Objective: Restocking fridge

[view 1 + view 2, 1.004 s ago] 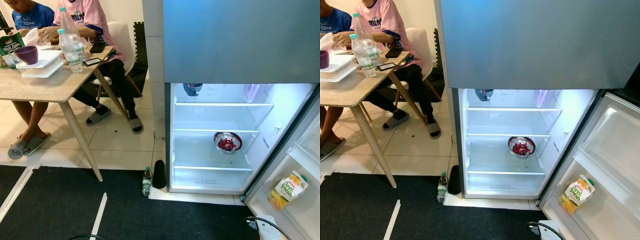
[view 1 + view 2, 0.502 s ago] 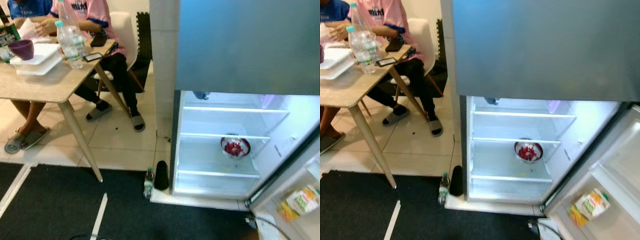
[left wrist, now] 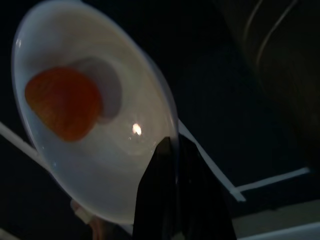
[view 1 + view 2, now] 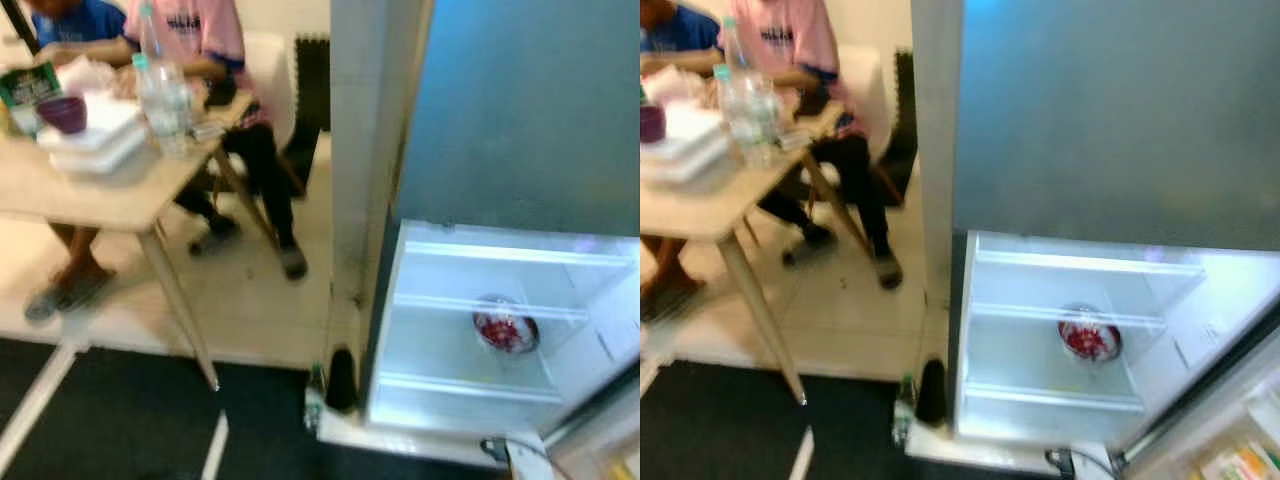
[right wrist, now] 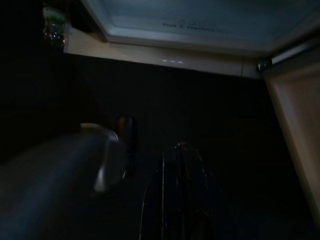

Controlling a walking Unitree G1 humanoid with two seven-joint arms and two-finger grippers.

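Wooden table [image 4: 110,195] on pale tiles [image 4: 250,300], dark mat [image 4: 120,420] nearer.

Both eye views are smeared by motion blur; the open white fridge interior [image 4: 480,340] glows brightly at four o'clock. Both wrist views are very dark, one glint on the white round bowl [image 3: 135,130].

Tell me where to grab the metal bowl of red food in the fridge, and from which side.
Grip the metal bowl by its near rim, one finger inside and one outside, coming straight in from the open front of the fridge. It sits upright on the lowest shelf toward the right, with a shelf above, so a top-down reach looks cramped. The views are blurred; rim detail is unclear.
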